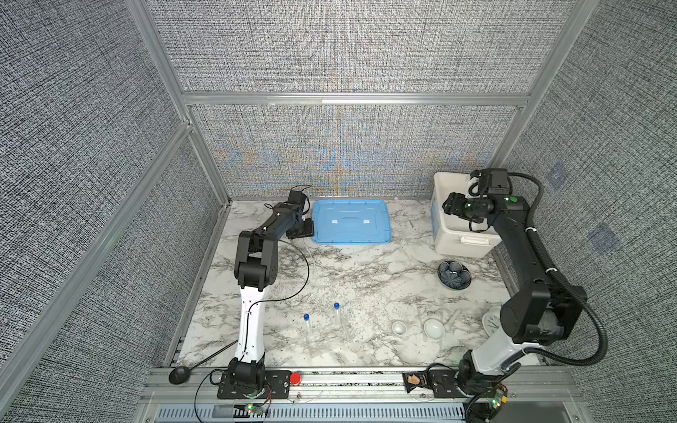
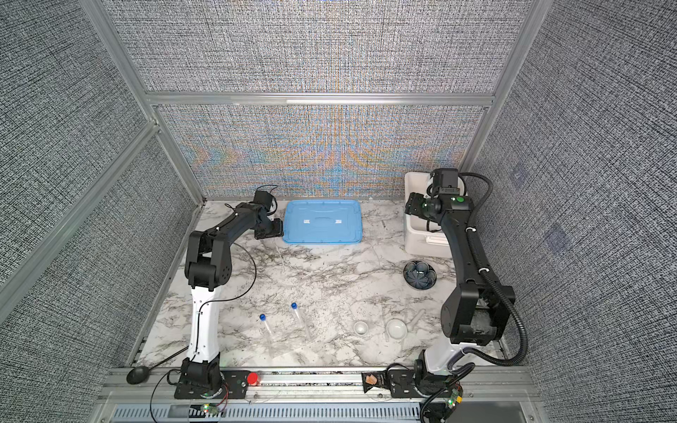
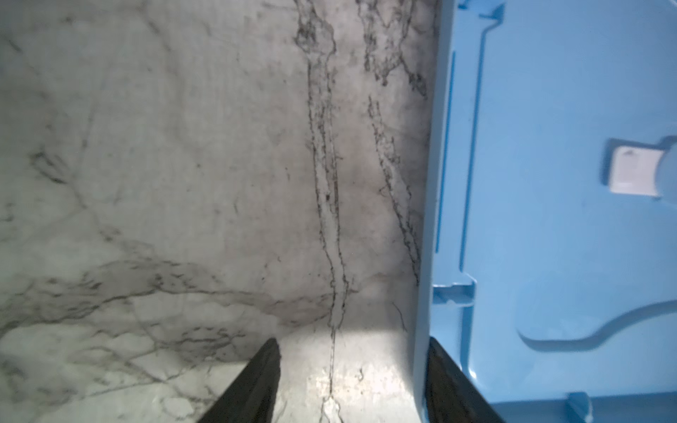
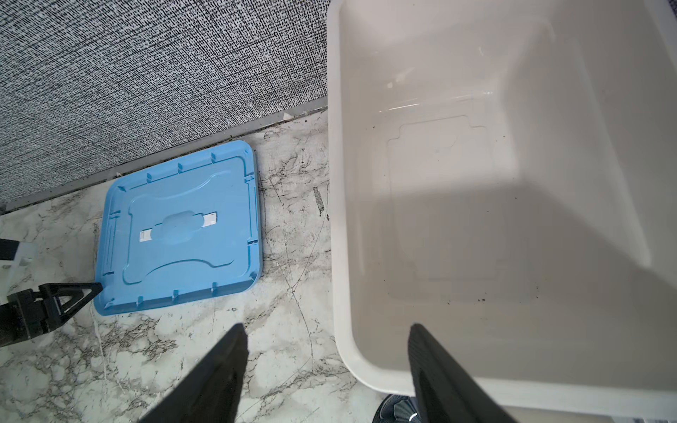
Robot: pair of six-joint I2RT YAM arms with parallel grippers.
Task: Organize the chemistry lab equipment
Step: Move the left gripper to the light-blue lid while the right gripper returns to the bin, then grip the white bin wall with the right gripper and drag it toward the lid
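Two slim clear tubes with blue caps (image 1: 307, 326) (image 1: 339, 316) lie near the table's front. To their right sit two small white bowls (image 1: 399, 327) (image 1: 434, 328), with a short white pestle (image 1: 453, 316) beside the larger one. My left gripper (image 3: 351, 344) hovers low at the left edge of a blue lid (image 1: 351, 221), open, with one finger over the lid's rim and the other over bare marble. My right gripper (image 4: 326, 329) hangs open and empty above the front corner of the white bin (image 4: 366, 370), far from the tubes and bowls.
The white bin (image 1: 458, 234) stands at the back right with nothing inside. A dark patterned bowl (image 1: 454, 274) lies in front of it. A round white clock (image 1: 490, 322) is partly hidden by the right arm. The back wall runs right behind the lid.
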